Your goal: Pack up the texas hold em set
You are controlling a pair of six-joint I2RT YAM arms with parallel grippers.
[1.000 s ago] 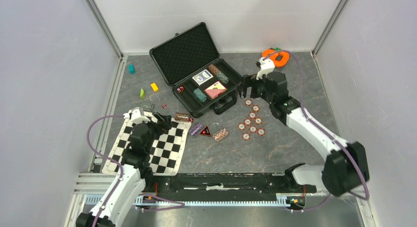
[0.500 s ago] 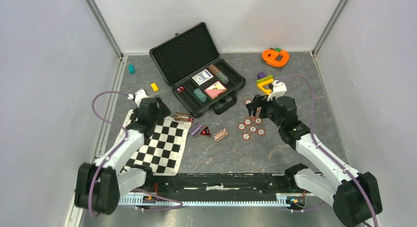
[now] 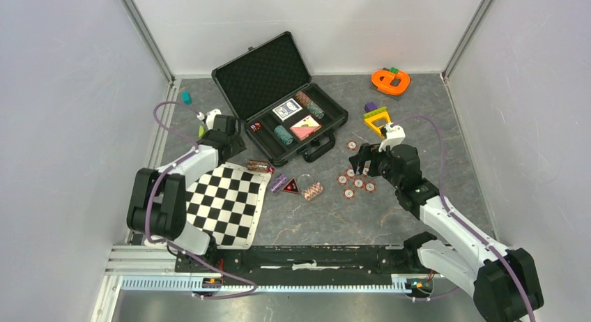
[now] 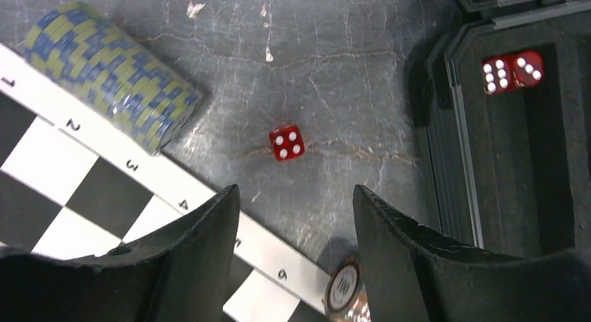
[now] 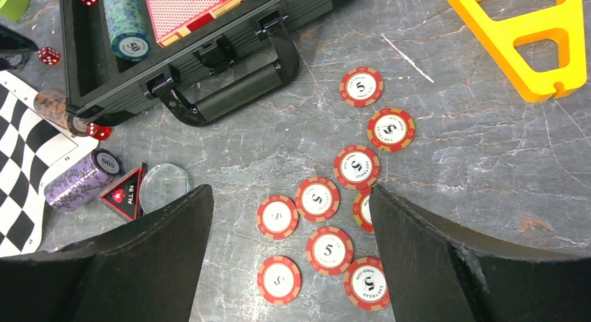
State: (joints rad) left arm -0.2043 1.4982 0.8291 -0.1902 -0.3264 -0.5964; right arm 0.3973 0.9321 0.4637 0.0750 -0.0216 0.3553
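Foam lines the black briefcase (image 3: 259,77), which lies open at the far middle of the table (image 3: 327,221). Its lid leans back toward the wall and its handle (image 3: 318,149) faces the arms. Its compartments hold a blue card deck (image 3: 286,110), a red card deck (image 3: 304,127), a green chip stack (image 3: 282,135), two more chip stacks (image 3: 309,104) and two red dice (image 4: 512,71).

The left gripper (image 4: 296,196) hangs just beside the briefcase's left end. Its jaws are apart and hold nothing. A single red die (image 4: 286,141) lies on the bare table just ahead of the gap between them, touched by neither finger. A blue-and-yellow chip stack (image 4: 111,77) lies on its side with one end on the edge of the checkered mat (image 4: 70,189). A brown chip stack (image 4: 345,297) shows at the mat's edge under the gripper.

The right gripper (image 5: 290,196) is over the loose red-white chips (image 5: 356,166), nine of which lie flat on the table in front of the handle. Its jaws are spread wide and empty, and one finger partly hides a chip. A purple chip stack (image 5: 80,181), a triangular "ALL IN" marker (image 5: 125,196) and a clear round disc (image 5: 164,186) lie to the left of the chips. A yellow toy (image 5: 530,36) sits to the right, and an orange toy (image 3: 390,80) stands well apart at the far right.
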